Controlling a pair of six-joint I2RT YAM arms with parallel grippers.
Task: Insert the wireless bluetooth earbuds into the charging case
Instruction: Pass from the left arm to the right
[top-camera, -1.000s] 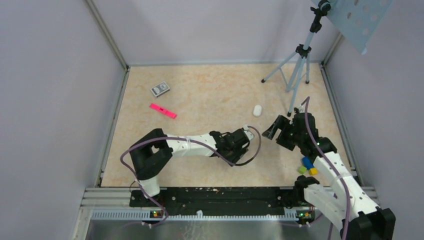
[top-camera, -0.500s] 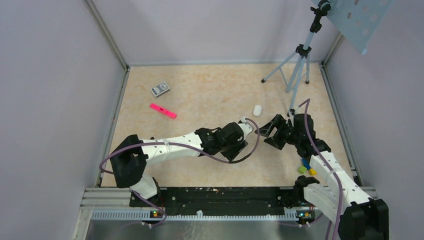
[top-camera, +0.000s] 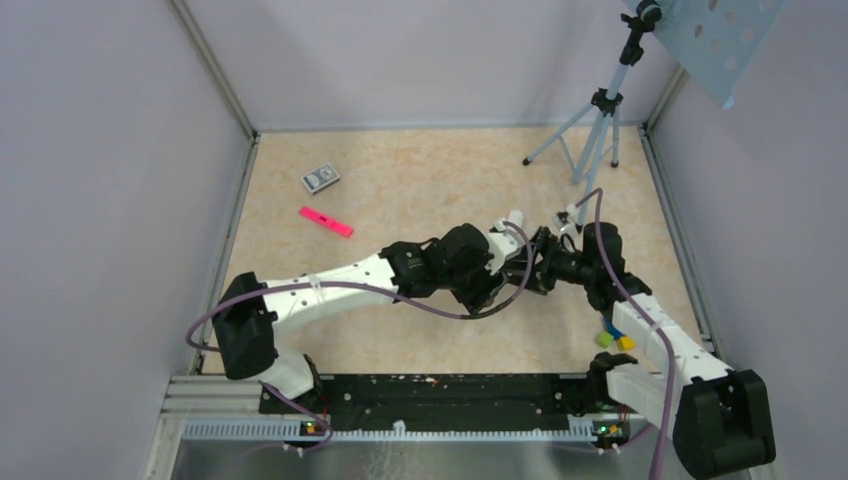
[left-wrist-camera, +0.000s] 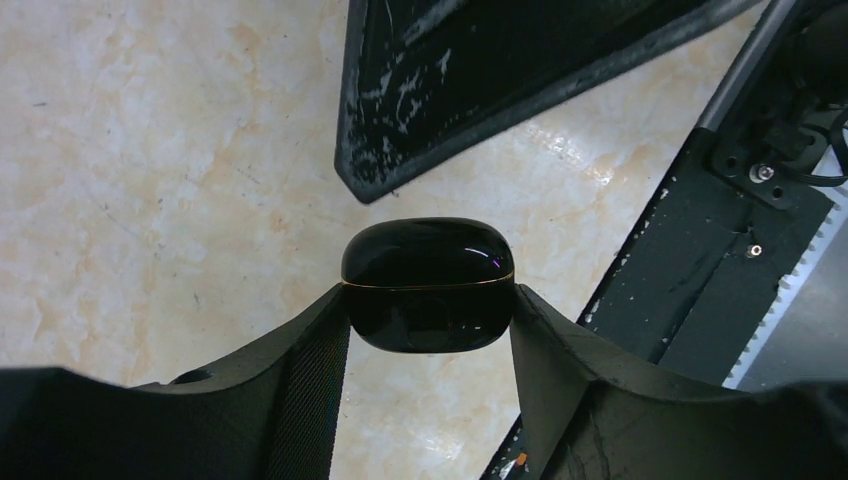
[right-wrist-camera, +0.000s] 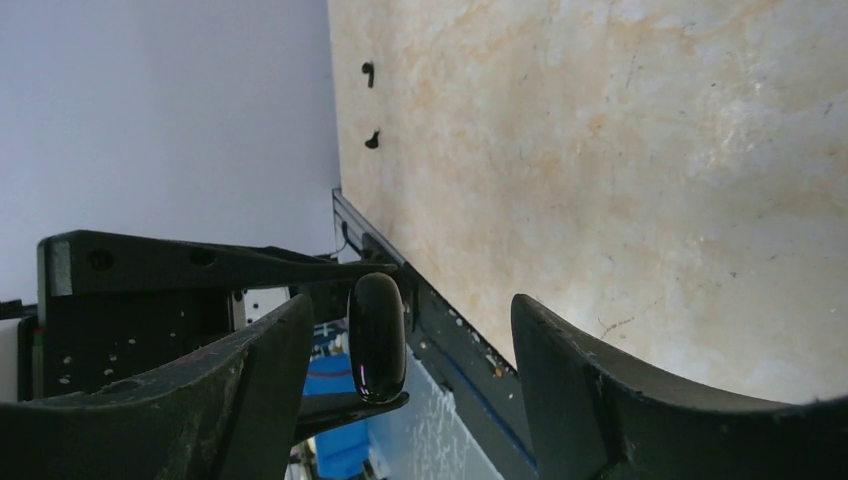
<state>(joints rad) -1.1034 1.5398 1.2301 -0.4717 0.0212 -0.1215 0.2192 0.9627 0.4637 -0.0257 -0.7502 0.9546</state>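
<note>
The left tool (left-wrist-camera: 428, 305) is closed partway on the small, glossy black, rounded charging case (left-wrist-camera: 428, 262), with one finger against each end. It appears to hold the case lifted off the beige marbled counter (top-camera: 400, 190), just right of centre in the overhead frame. The case lid is shut, and a thin gold seam runs across its upper half. The right tool (right-wrist-camera: 412, 305) stands wide apart and holds nothing. In its own view the case sits edge-on between its fingers and touches neither. In the left wrist view one scuffed black finger of the right tool hangs just above the case. Hazard 1: the case is smooth and gripped only at its rounded ends, so a push from the right tool as it closes may rotate the case or squeeze it out onto the counter. Hazard 2: the two tools are close together, so an off-line approach would bring finger against finger instead of against the lid. Hazard 3: a misjudged seam position would clamp the lid shut rather than pry it open. No wireless bluetooth earbuds can be made out in any view, so their position cannot be stated. The hinge side of the case cannot be told. In the overhead view both wrists cover the case. A white pill-shaped object (top-camera: 516, 218) lies just above them in the frame, and its lower edge is hard to separate from the left wrist.
</note>
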